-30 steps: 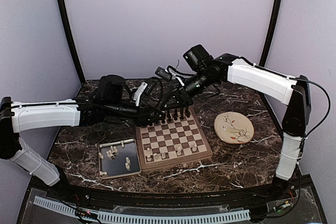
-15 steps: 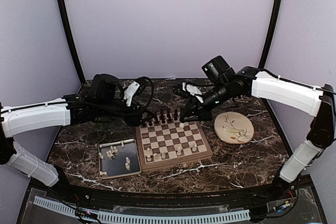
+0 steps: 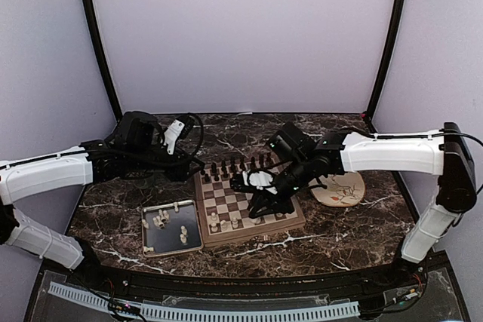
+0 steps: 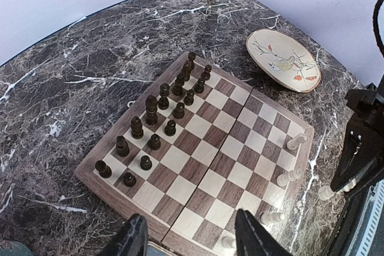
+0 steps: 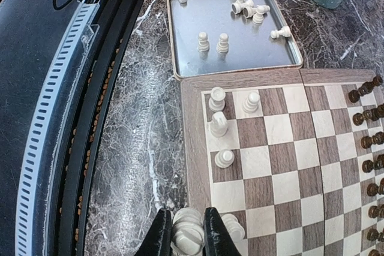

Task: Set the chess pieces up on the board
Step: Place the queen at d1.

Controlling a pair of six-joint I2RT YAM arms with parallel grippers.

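The board point(image 3: 266, 186) lies at mid-table, with dark chess pieces point(image 4: 163, 111) in two rows along its far side and a few cream ones point(image 5: 219, 123) on the near rows. My right gripper point(image 5: 188, 238) is shut on a cream chess piece point(image 5: 187, 232) over the board's near edge, beside another cream piece point(image 5: 233, 227). In the top view it point(image 3: 262, 209) hangs low over the board's near right part. My left gripper point(image 4: 192, 241) is open with nothing between its fingers, just off the board's left side point(image 4: 204, 148).
A grey metal tray point(image 5: 240, 25) with several loose cream pieces sits left of the board, also visible in the top view point(image 3: 155, 245). A floral plate point(image 3: 346, 190) lies right of the board, partly under the right arm. A black cable rail runs along the table's near edge.
My right arm swung from the far dark rows round to the board's near right part. My left arm drew back to the left off the board, and its jaws have opened.
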